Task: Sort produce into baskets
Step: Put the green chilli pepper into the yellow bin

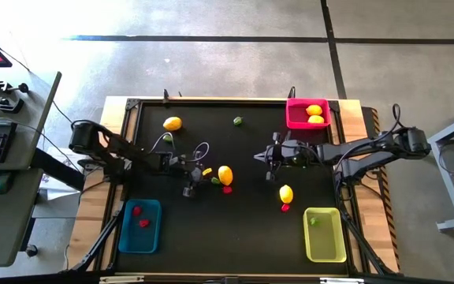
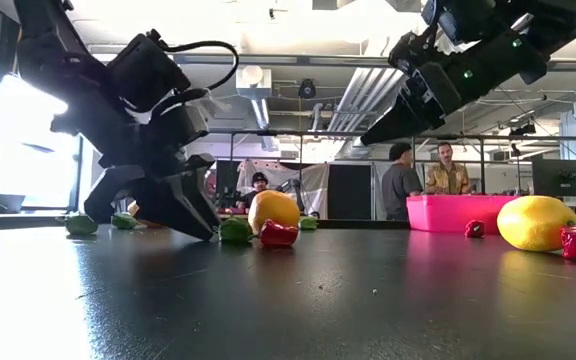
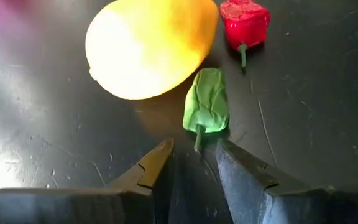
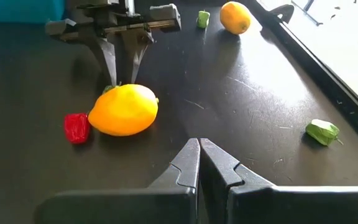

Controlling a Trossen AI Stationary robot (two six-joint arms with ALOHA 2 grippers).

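High view: the left gripper (image 1: 198, 175) sits low at table centre, just beside a cluster of produce: a yellow-orange lemon (image 1: 225, 174), a green pepper (image 1: 215, 181) and a red pepper (image 1: 227, 189). The right gripper (image 1: 268, 160) hovers nearby, on the far side of that cluster. The pink basket (image 1: 307, 123) holds two lemons, the blue basket (image 1: 140, 237) two red pieces, the yellow-green basket (image 1: 324, 244) one green piece.

Low view: the left gripper (image 2: 183, 215) rests near the tabletop, the green pepper (image 2: 235, 231) just beyond its tips.

Left wrist view: the fingers (image 3: 151, 171) stand apart, empty. The green pepper (image 3: 207, 101) lies directly ahead, its long axis running in line with the approach, its stem pointing into the gap between the tips. The lemon (image 3: 148, 46) touches or nearly touches the pepper's side; the red pepper (image 3: 245, 22) lies beyond.

Right wrist view: the right gripper (image 4: 198, 152) has its fingers pressed together, holding nothing, facing the lemon (image 4: 123, 110).

Judgement: the left arm is nearer; a short advance forward would bring the pepper between its fingers.
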